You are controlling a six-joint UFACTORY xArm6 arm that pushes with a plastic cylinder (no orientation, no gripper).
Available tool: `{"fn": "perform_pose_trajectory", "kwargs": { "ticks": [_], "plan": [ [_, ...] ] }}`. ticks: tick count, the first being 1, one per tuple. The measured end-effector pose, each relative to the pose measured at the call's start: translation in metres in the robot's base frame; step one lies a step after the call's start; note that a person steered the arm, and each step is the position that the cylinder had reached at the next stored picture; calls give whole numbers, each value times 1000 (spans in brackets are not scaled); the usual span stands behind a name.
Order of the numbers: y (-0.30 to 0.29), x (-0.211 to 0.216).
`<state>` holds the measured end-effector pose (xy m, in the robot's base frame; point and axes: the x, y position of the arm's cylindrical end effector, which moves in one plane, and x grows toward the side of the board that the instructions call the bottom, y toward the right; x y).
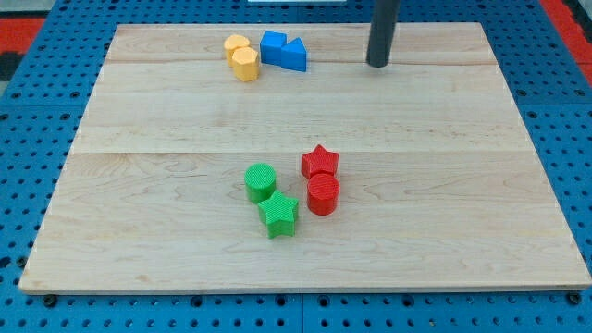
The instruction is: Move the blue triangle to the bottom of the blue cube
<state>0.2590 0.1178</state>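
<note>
The blue cube (273, 46) sits near the view's top, left of centre, on the wooden board (444, 185). The blue triangle (294, 55) touches the cube's right side, slightly lower. My tip (377, 65) rests on the board to the right of the blue triangle, about a block's width or two away, at nearly the same height in the view. The rod rises straight up out of the view's top.
Two yellow blocks, a heart (237, 46) and a hexagonal one (245, 65), touch the blue cube's left side. In the middle lie a red star (320, 163), a red cylinder (323, 195), a green cylinder (260, 181) and a green star (278, 215).
</note>
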Motion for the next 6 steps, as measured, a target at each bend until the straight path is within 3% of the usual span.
{"fn": "perform_pose_trajectory", "kwargs": {
  "ticks": [1, 2, 3, 4, 5, 6],
  "plan": [
    [-54, -35],
    [-112, -16],
    [-123, 14],
    [-85, 20],
    [-99, 54],
    [-156, 53]
  ]
}}
